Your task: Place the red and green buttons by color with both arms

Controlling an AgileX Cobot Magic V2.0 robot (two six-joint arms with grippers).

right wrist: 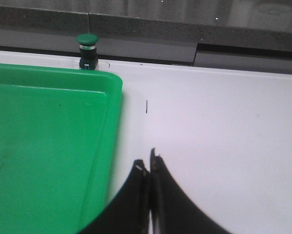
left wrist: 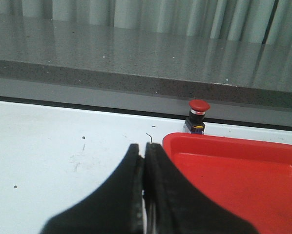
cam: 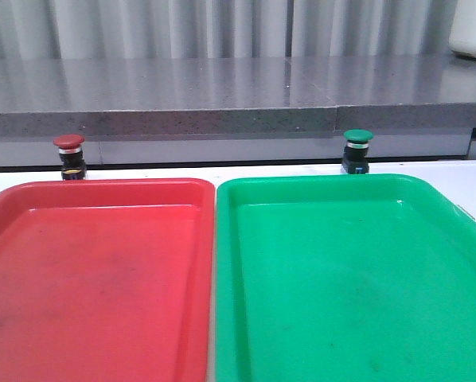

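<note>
The red button [cam: 69,156] stands upright on the white table behind the red tray [cam: 31,199]. The green button [cam: 357,150] stands upright behind the green tray [cam: 429,195]. Neither arm shows in the front view. In the left wrist view my left gripper [left wrist: 144,147] is shut and empty, above the table beside the red tray's [left wrist: 243,146] corner, well short of the red button [left wrist: 198,116]. In the right wrist view my right gripper [right wrist: 147,165] is shut and empty, beside the green tray's [right wrist: 114,97] edge, well short of the green button [right wrist: 87,50].
The two trays lie side by side and fill most of the near table. A grey stone ledge [cam: 238,99] runs along the back just behind both buttons. A white object [cam: 470,32] stands on it at the far right.
</note>
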